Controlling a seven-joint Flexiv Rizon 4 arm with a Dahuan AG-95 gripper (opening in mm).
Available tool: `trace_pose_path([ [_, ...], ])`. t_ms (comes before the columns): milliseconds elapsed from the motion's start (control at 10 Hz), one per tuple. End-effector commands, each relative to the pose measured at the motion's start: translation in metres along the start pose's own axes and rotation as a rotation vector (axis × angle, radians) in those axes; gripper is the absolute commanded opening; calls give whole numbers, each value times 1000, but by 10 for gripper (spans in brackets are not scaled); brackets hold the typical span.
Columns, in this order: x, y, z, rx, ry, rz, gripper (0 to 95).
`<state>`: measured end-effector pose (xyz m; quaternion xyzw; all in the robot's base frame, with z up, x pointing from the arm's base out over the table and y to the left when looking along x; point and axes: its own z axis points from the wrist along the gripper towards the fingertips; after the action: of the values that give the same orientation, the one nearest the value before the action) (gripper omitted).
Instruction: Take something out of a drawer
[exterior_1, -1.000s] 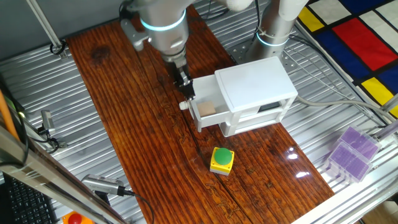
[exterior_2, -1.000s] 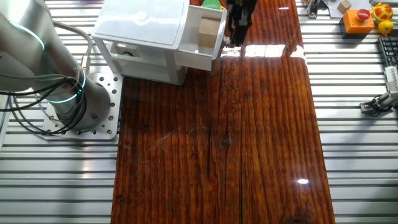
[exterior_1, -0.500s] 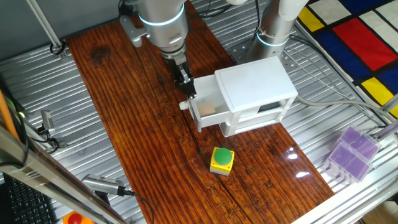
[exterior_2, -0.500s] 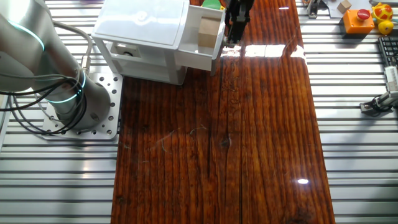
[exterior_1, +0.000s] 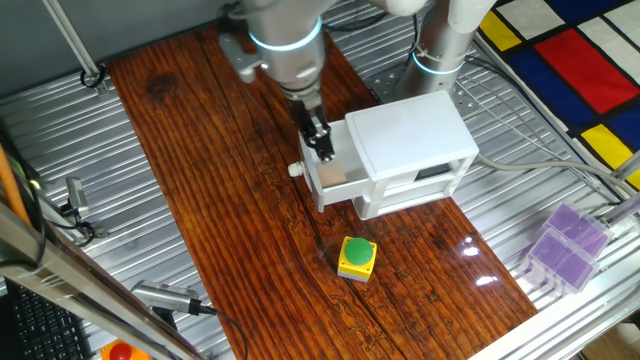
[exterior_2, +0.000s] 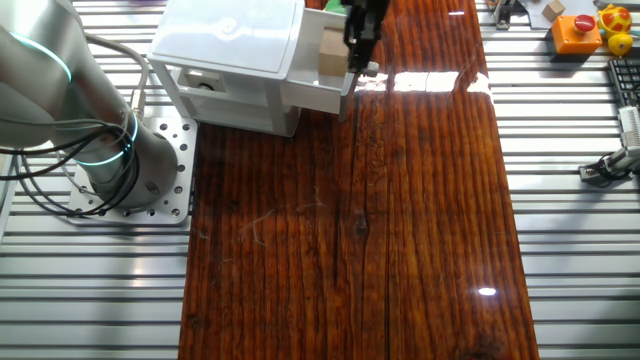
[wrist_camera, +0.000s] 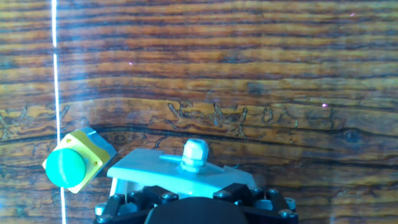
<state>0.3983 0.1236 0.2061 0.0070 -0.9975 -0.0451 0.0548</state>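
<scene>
The upper drawer (exterior_1: 325, 183) of the white cabinet (exterior_1: 410, 140) is pulled out, its round knob (exterior_1: 296, 170) pointing at the wood board. A small tan cube (exterior_1: 334, 176) lies inside it, also seen as the cube (exterior_2: 331, 52) from the other side. My gripper (exterior_1: 322, 148) hangs over the drawer's front part, just above the cube and off the knob. Its dark fingers look close together, but the gap between them does not show. In the hand view the knob (wrist_camera: 194, 155) and drawer front (wrist_camera: 155, 171) lie below me; my fingertips are out of sight.
A yellow box with a green button (exterior_1: 357, 257) sits on the wood board (exterior_1: 220, 200) in front of the cabinet. The arm's base (exterior_2: 110, 160) stands behind the cabinet. A purple rack (exterior_1: 565, 245) and small toys (exterior_2: 585, 25) lie off the board on the metal table.
My gripper has left the spot beside the knob and shifted toward the cabinet, now over the open drawer. The drawer and cube have stayed put.
</scene>
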Motion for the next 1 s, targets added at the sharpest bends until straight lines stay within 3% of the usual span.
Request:
trace_pose_path([
  [100, 6, 4, 8, -3, 5, 33, 760],
  [300, 14, 5, 18, -2, -5, 46, 760],
  [1000, 17, 6, 33, 0, -5, 72, 760],
])
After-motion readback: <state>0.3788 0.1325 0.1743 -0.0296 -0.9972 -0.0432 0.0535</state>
